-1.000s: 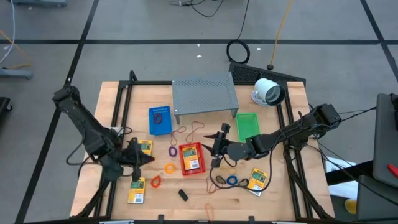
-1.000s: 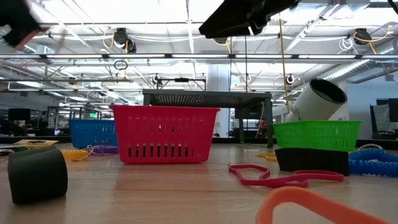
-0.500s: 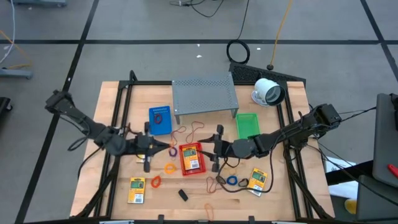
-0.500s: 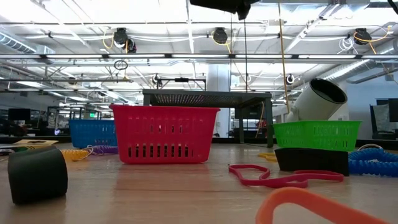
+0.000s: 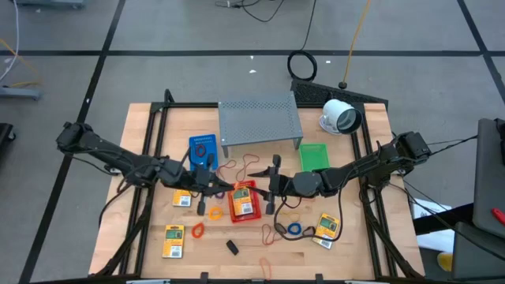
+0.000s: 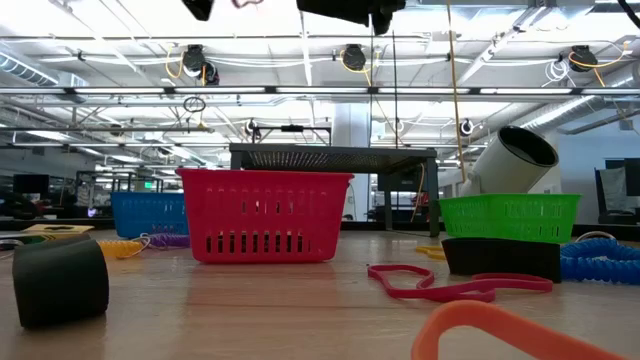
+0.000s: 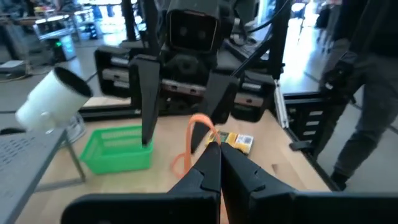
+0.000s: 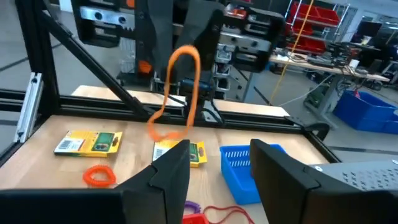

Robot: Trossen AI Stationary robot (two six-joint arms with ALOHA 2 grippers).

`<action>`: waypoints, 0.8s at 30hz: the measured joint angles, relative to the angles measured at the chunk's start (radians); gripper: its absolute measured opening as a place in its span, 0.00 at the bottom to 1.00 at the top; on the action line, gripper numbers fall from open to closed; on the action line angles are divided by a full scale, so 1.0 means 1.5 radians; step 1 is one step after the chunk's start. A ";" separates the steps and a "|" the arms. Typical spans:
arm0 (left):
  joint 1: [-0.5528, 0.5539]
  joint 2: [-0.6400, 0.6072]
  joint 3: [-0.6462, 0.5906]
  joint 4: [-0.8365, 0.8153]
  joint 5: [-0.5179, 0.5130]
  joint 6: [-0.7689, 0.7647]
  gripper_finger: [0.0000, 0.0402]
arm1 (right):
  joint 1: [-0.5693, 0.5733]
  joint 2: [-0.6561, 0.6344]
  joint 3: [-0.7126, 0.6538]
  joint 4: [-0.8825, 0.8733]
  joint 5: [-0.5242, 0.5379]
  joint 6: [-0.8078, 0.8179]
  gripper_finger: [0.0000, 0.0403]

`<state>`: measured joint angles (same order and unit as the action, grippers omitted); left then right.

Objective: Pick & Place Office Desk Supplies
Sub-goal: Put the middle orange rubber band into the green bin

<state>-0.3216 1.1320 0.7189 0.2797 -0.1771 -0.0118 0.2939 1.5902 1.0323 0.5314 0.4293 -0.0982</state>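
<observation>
My left gripper (image 5: 221, 185) is shut on an orange rubber band (image 7: 189, 140) and hovers level above the table's middle, just left of the red basket (image 5: 243, 199). A yellow packet lies in that basket. My right gripper (image 8: 217, 168) faces it from the basket's right side, open and with nothing between its fingers. Yellow packets (image 5: 183, 197) (image 5: 173, 241) (image 5: 326, 227) lie flat on the wood. Another orange band (image 5: 197, 230), a blue band (image 5: 294, 229) and a small black piece (image 5: 232, 247) lie near the front. My left gripper pinches the orange band near the top of its loop (image 7: 208, 134) between its two fingertips. The fingers are level and point toward the table's right. The band (image 8: 186, 68) hangs slack below the fingers, clear of the table.
A blue basket (image 5: 203, 152) and a green basket (image 5: 313, 158) stand behind the red one. The grey perforated shelf (image 5: 260, 121) and the white round device (image 5: 341, 117) are at the back. Red band loops (image 5: 248, 164) lie in front of the shelf.
My left gripper has risen and swung from the near left part of the table toward the red basket, rolling to level while staying shut. My right gripper has tipped up slightly, staying in place.
</observation>
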 joint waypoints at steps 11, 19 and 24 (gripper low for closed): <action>0.073 0.053 0.000 0.030 0.101 -0.023 0.00 | -0.025 0.000 -0.058 0.101 -0.028 0.010 0.39; 0.084 0.085 0.000 0.081 0.137 -0.026 0.00 | -0.048 0.000 -0.077 0.118 -0.078 0.056 0.38; 0.085 0.085 0.000 0.079 0.142 -0.027 0.00 | -0.052 0.000 -0.077 0.123 -0.098 0.063 0.38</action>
<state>-0.1944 1.2594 0.7189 0.3983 0.0357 -0.0517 0.2153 1.5906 0.9161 0.7157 0.2829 -0.0036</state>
